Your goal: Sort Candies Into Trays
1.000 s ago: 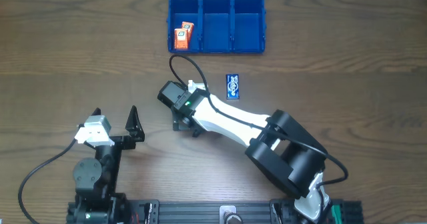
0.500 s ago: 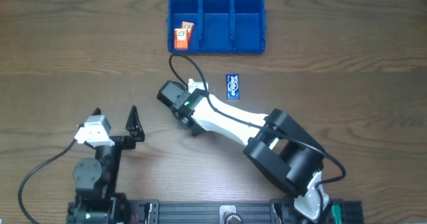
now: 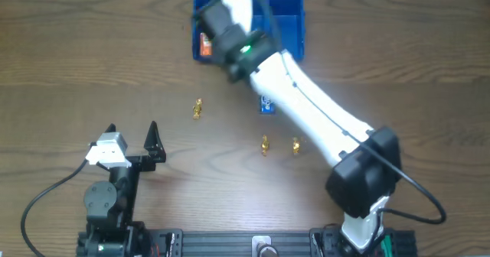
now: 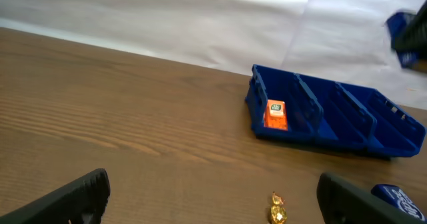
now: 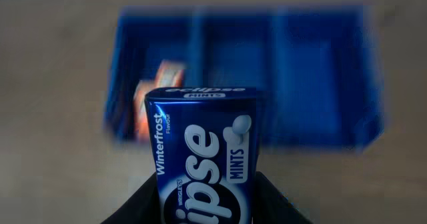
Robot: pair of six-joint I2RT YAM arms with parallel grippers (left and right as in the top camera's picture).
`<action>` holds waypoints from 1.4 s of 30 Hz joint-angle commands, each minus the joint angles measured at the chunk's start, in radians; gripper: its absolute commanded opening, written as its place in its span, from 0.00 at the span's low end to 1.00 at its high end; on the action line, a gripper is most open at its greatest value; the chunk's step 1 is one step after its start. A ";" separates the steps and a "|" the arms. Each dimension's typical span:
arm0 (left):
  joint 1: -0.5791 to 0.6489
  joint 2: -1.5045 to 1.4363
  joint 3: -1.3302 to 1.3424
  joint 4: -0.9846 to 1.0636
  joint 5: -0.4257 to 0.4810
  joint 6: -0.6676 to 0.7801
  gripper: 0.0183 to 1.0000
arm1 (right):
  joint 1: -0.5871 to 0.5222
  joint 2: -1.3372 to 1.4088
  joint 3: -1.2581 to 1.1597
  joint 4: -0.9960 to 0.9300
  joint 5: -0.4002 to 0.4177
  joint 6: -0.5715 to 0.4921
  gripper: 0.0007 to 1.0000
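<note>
**Tin gripped above tray, loose candies waiting**

The right tool point(image 5: 208, 209) was clenched on a blue tin point(image 5: 203, 151), gripping its lower flanks. It held the tin above the tray point(image 3: 297, 16), which sat at 12 o'clock on the counter point(image 3: 76, 73). Which compartment lay beneath could not be told. The tin looked stiff, light and smooth-skinned, so a squeeze across its narrow sides seemed right, with slipping the chief worry. The gold candies point(image 3: 198, 108) looked tiny and crinkly-wrapped, probably light and apt to skid. Pinching each across its middle, low to the counter, seemed best. The left tool point(image 3: 132, 135) sat released at 7 o'clock, grasping nothing.

- **Tray:** one, with three compartments.
- **Tins:** two, the held one and a second tin point(image 3: 266, 104) lying just 6 o'clock of the tray, partly under the right arm.
- **Box:** at least one orange box point(image 3: 205, 46), in the 9 o'clock compartment.
- **Candies:** three, one at 9 o'clock of the loose tin and two side by side at its 6 o'clock.
</note>
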 commanded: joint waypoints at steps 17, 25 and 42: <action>0.007 -0.005 -0.016 -0.042 -0.006 0.017 1.00 | -0.105 0.261 0.008 0.268 -0.013 -0.195 0.47; 0.007 -0.005 -0.016 -0.042 -0.006 0.017 1.00 | -0.105 0.236 0.004 0.232 -0.050 -0.169 0.93; 0.007 -0.005 -0.016 -0.042 -0.006 0.017 1.00 | -0.071 -0.138 -0.734 0.283 -0.162 0.092 0.96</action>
